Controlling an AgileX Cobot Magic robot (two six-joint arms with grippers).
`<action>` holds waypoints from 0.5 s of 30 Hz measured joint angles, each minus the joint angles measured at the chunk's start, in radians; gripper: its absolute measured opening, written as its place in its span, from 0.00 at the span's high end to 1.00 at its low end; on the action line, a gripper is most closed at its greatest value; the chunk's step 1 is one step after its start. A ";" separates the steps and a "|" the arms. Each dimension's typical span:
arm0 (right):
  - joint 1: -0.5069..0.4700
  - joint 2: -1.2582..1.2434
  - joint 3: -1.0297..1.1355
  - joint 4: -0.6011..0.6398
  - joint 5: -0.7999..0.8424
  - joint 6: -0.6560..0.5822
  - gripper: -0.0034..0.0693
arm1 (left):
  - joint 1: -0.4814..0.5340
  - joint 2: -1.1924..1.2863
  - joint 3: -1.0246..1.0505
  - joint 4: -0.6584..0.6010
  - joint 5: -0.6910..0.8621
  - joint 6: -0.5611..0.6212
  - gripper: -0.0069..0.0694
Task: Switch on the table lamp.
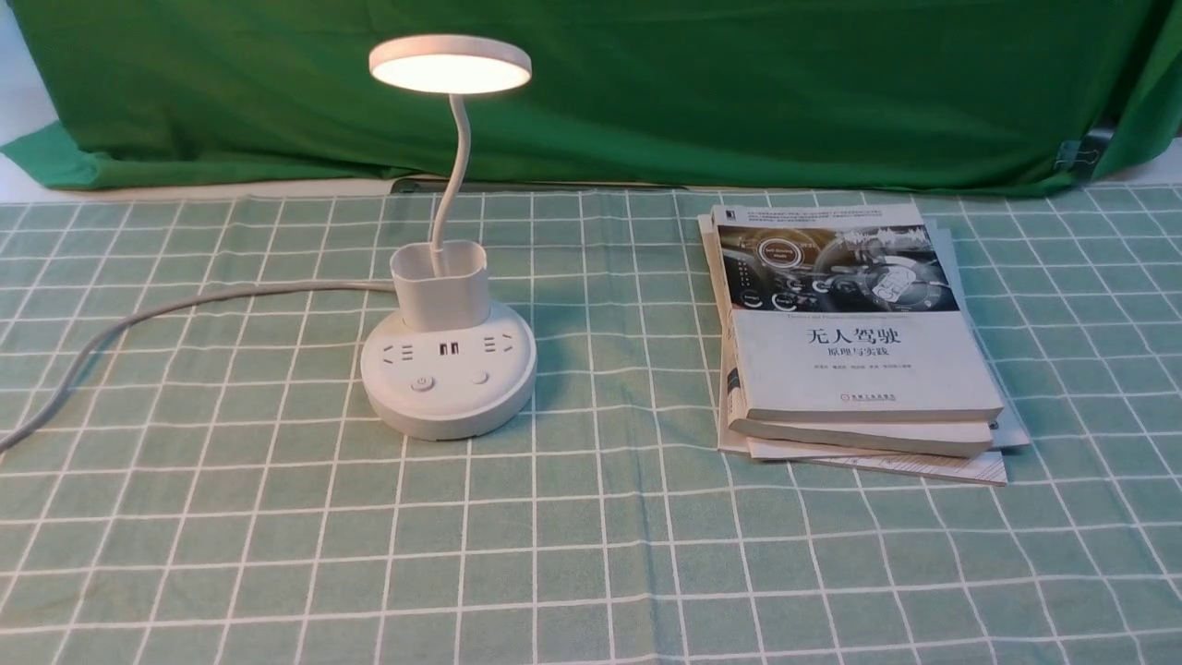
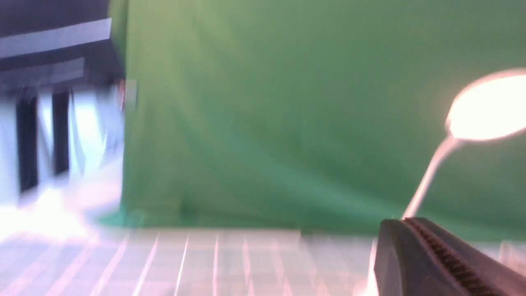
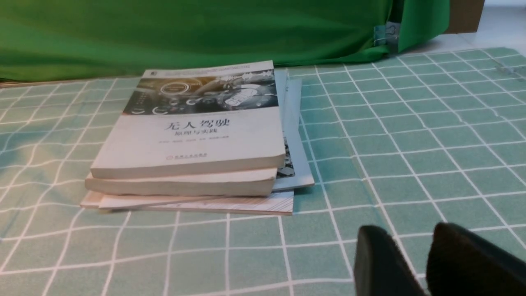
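The white table lamp (image 1: 448, 374) stands left of centre on the checked cloth. Its round disc head (image 1: 451, 65) glows, lit. Two buttons (image 1: 422, 382) sit on the front of the round base, and its white cord (image 1: 185, 305) trails off to the left. Neither gripper shows in the front view. In the blurred left wrist view, the left gripper (image 2: 404, 222) is shut with nothing in it, its toothed fingers pressed together. The lit lamp head (image 2: 487, 107) glows beyond it. The right gripper (image 3: 407, 232) hovers low over the cloth with its fingers a little apart, empty.
A stack of books (image 1: 854, 342) lies right of the lamp, and it lies left of centre in the right wrist view as the books (image 3: 193, 135). A green curtain (image 1: 646, 92) hangs behind the table.
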 joint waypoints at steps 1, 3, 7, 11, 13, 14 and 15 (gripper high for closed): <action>0.000 0.000 0.000 0.000 0.000 0.000 0.62 | 0.000 0.000 0.000 -0.018 0.060 0.013 0.91; 0.000 0.000 0.000 0.000 0.000 0.000 0.62 | 0.000 0.000 0.000 -0.052 0.152 0.043 0.91; 0.000 0.000 0.000 0.000 0.000 0.000 0.62 | 0.000 0.000 0.001 -0.088 0.274 0.093 0.91; 0.000 0.000 0.000 0.000 -0.001 0.000 0.62 | 0.000 0.000 0.001 -0.103 0.293 0.131 0.91; 0.000 0.000 0.000 0.000 -0.001 0.000 0.62 | 0.000 0.000 0.001 -0.106 0.293 0.131 0.91; 0.000 0.000 0.000 0.000 -0.001 0.000 0.62 | 0.000 0.000 0.001 -0.108 0.293 0.131 0.91; 0.000 0.000 0.000 0.000 -0.001 0.000 0.62 | 0.000 0.000 0.001 -0.107 0.293 0.131 0.91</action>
